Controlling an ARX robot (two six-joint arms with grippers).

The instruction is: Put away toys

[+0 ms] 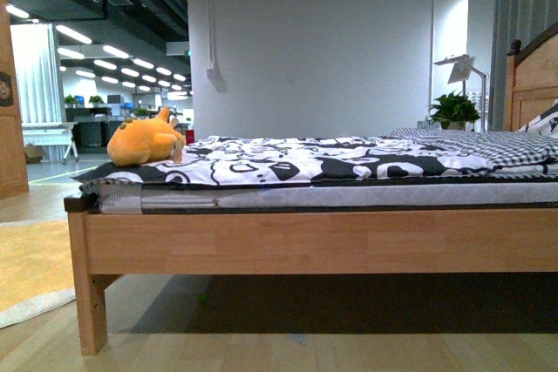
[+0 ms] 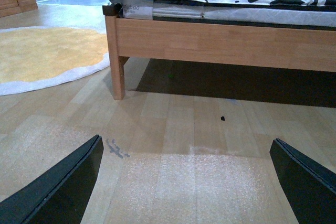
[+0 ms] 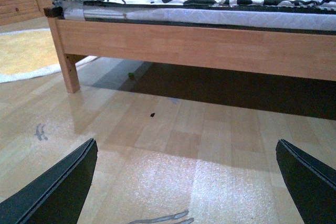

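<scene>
The left gripper (image 2: 185,140) shows two flat, matte black fingers (image 2: 58,192) that taper to wedge-shaped tips. The right gripper (image 3: 186,141) has the same plain black, straight-edged wedges.

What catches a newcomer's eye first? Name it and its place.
The orange plush toy sits at the left end of the bed, bright against the black-and-white bedspread. A yellow rug lies on the floor beside that end. Left fingers and right fingers hang spread wide above the floor.
</scene>
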